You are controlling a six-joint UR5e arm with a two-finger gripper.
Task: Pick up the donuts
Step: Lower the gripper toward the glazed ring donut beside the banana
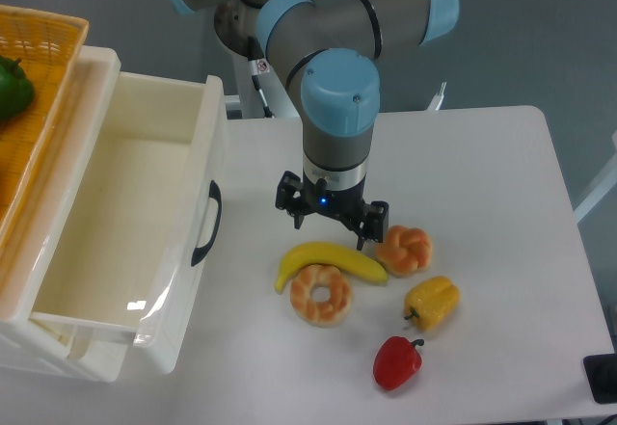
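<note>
The donut (321, 295) is a tan-orange ring with cream patches and a centre hole. It lies flat on the white table, just in front of the yellow banana (330, 258) and touching it. My gripper (333, 225) points straight down above the banana's far side, a little behind the donut and apart from it. Its jaws are spread wide and hold nothing. The arm's wrist does not hide the space directly under the gripper.
A knotted orange bun (405, 250) lies right of the gripper. A yellow pepper (432, 302) and a red pepper (397, 362) lie at the front right. An open white drawer (135, 223) stands at the left, beside a wicker basket (43, 68) holding a green pepper (12, 88).
</note>
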